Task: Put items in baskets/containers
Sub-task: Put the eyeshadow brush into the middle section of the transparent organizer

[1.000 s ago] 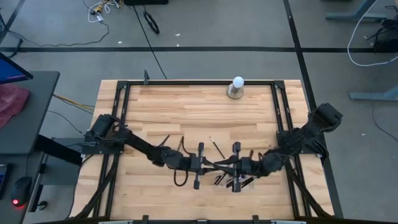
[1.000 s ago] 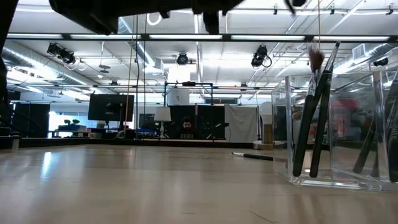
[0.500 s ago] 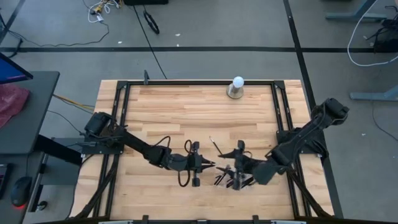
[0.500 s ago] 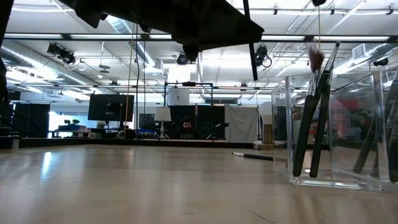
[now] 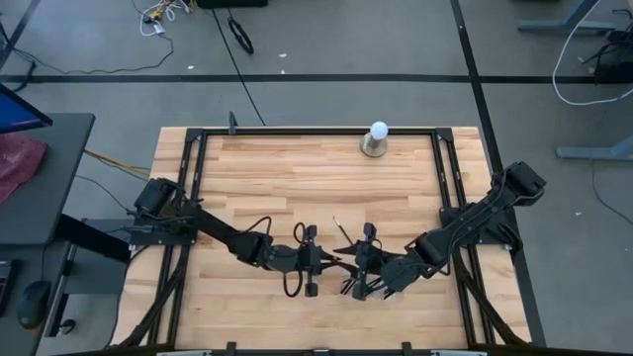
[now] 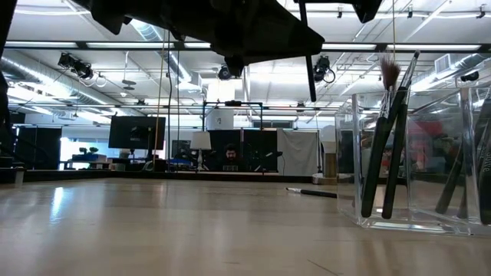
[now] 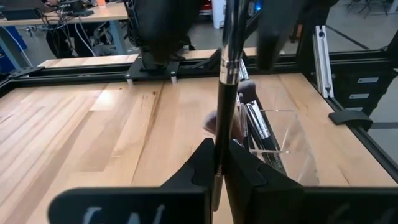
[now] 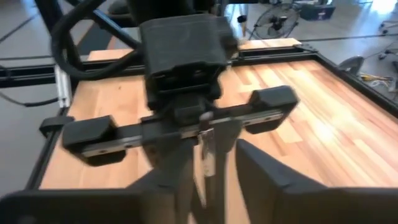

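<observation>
My left gripper (image 5: 331, 261) is near the table's front middle, shut on a slim dark makeup brush (image 7: 227, 81) that stands upright. My right gripper (image 8: 208, 177) faces it from the right. It is open, with a finger on either side of the brush's upper part, and I see gaps on both sides. The clear tray (image 6: 414, 161) stands on the table beneath my right gripper, with several brushes leaning inside it. One loose brush (image 5: 342, 231) lies flat on the wood behind them. My left gripper pinches the brush's dark handle (image 7: 217, 163) between its two fingers. The fingers come nearly level from the table's left and lie across the brush. The brush stands upright, its silvery ferrule (image 7: 229, 70) above the fingers, clear of the table.
A white ball on a grey round base (image 5: 377, 138) stands at the table's far edge. Black frame rails (image 5: 450, 178) run along the table's sides. Bare wood stretches across the left and far parts of the table (image 5: 277, 178).
My left gripper has tipped up from a slant to nearly level, and the brush it holds now stands upright. My right gripper turned but stayed close to the left gripper and the brush.
</observation>
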Robot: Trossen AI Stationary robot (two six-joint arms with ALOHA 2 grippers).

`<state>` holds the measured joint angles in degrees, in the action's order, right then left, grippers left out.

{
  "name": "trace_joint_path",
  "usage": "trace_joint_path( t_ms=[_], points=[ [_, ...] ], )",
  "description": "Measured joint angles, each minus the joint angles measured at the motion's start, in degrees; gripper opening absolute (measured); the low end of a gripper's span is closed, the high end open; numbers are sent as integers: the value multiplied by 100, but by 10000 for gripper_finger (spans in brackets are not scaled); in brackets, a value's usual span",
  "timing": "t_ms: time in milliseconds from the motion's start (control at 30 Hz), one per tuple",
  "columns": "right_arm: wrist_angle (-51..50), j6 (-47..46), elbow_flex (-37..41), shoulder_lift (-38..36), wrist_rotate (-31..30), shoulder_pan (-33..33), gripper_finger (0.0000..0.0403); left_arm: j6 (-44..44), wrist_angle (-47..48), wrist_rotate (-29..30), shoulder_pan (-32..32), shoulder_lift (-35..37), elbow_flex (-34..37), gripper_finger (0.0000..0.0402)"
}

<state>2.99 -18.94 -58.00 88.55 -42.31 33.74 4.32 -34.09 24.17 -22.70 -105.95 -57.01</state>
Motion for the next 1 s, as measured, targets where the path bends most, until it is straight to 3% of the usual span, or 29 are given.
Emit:
trace_joint_path(
  t_ms=[200, 300, 433, 733, 867, 1000],
  points=[
    [-1, 35, 0, 0, 137, -18, 23, 17, -2, 40, 2, 0, 0, 23],
    [89, 120, 0, 0, 88, 24, 15, -35, -140, 18, 2, -3, 0, 36],
    [214, 227, 0, -48, -58, 176, 12, -403, -380, 20, -9, -2, -4, 93],
    [291, 290, -26, -600, -2039, 1474, 5, -762, 149, 45, -304, 756, 25, 258],
    [481, 49, -33, -631, -2637, 2172, 4, -838, 294, 675, -658, 1133, 229, 290],
    [274, -732, -33, -499, -3342, 2742, 4, -782, 305, 1631, -1011, 1233, 528, 294]
  ],
)
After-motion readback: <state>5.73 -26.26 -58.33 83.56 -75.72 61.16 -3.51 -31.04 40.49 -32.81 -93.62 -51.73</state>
